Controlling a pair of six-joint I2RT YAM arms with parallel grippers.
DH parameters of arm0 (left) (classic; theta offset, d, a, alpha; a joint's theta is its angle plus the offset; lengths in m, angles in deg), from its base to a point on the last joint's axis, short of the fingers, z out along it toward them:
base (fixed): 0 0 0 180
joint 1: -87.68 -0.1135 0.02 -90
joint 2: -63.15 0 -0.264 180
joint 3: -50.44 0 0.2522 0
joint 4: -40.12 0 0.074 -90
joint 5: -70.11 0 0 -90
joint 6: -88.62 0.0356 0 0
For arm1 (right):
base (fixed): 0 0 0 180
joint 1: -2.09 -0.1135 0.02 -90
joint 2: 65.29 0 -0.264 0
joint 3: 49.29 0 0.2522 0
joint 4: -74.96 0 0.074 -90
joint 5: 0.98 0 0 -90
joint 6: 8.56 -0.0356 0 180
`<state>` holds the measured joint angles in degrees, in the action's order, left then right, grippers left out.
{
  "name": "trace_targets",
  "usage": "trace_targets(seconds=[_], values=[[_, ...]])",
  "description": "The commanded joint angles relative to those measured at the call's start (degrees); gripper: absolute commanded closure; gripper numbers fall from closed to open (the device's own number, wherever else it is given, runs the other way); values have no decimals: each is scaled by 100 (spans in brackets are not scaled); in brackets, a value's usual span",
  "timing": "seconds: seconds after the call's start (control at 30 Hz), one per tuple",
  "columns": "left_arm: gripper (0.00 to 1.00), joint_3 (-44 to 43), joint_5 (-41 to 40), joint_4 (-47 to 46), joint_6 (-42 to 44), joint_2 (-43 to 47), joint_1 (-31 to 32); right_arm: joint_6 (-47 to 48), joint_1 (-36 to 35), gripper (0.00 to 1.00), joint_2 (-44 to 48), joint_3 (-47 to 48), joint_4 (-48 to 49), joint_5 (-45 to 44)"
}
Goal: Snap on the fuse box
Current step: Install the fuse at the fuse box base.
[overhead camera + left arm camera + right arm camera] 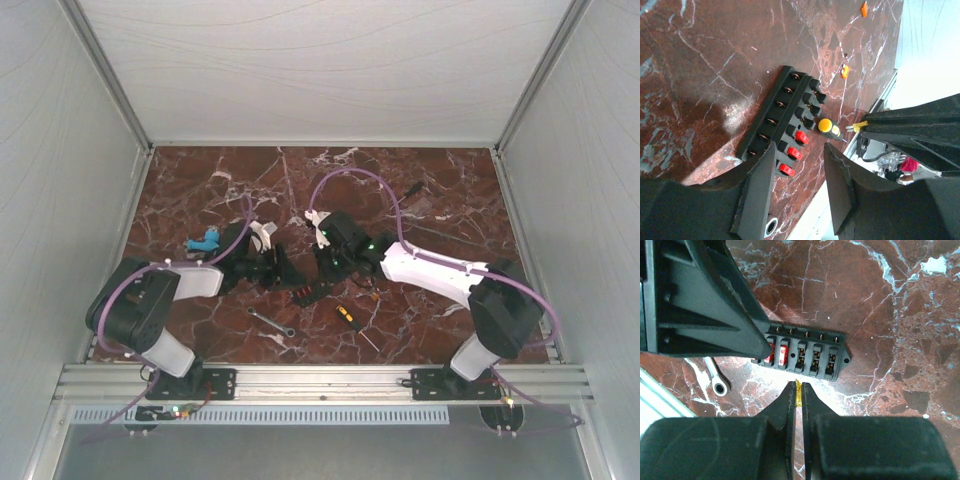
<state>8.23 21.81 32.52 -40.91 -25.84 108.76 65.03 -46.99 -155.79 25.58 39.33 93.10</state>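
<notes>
Red-brown marble table [200, 190] with white veins, inside a white-walled booth [330, 70]. Items as I see them on my screens:

Right gripper [798, 386]: fingers pressed together, pinching a thin yellow piece [798, 394] that I read as a fuse, held on edge between the tips. It hangs just in front of the long side of the fuse box [807, 354], apart from it.

Left gripper [800, 150]: fingers apart, with nothing between them that I can call held. One finger [757, 195] hides the near end of the box in its own camera. In the right wrist camera, a fingertip lies over the end where the red fuses sit. Whether it touches the box I cannot tell.

Fuse box: black, lying flat on the marble between the two grippers, near the middle of the table, slots facing up and uncovered. Red fuses [794, 153] fill slots at one end, three showing in the left wrist camera. The other slots show bare metal clips.

Screwdriver [829, 127], yellow and black: just beside the box, on the side toward the arm bases.

Wrench [271, 322], silver: flat on the marble near the box, toward the left arm's base.

Orange bits [845, 71], two: loose on the marble beyond the screwdriver, apart from each other.

Blue object [205, 241]: on the table behind the left arm, too small to identify.
</notes>
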Motion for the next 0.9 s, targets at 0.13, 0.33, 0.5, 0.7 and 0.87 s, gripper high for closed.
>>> trace_targets(seconds=[0.13,0.33,0.5,0.7,0.87], values=[[57,215,281,-734,-339,-135,-4,-118,-69,100,-152,304,-68,-138],[57,269,275,-751,-389,-106,48,-111,-84,100,-226,386,-145,-189],[54,193,-43,-301,-193,149,1,-33,-166,100,-306,447,-222,-320],[50,217,-408,249,-64,491,-85,52,-347,100,-503,644,-345,-694],[48,324,-625,521,-200,624,-86,65,-506,100,-675,754,-353,-917]])
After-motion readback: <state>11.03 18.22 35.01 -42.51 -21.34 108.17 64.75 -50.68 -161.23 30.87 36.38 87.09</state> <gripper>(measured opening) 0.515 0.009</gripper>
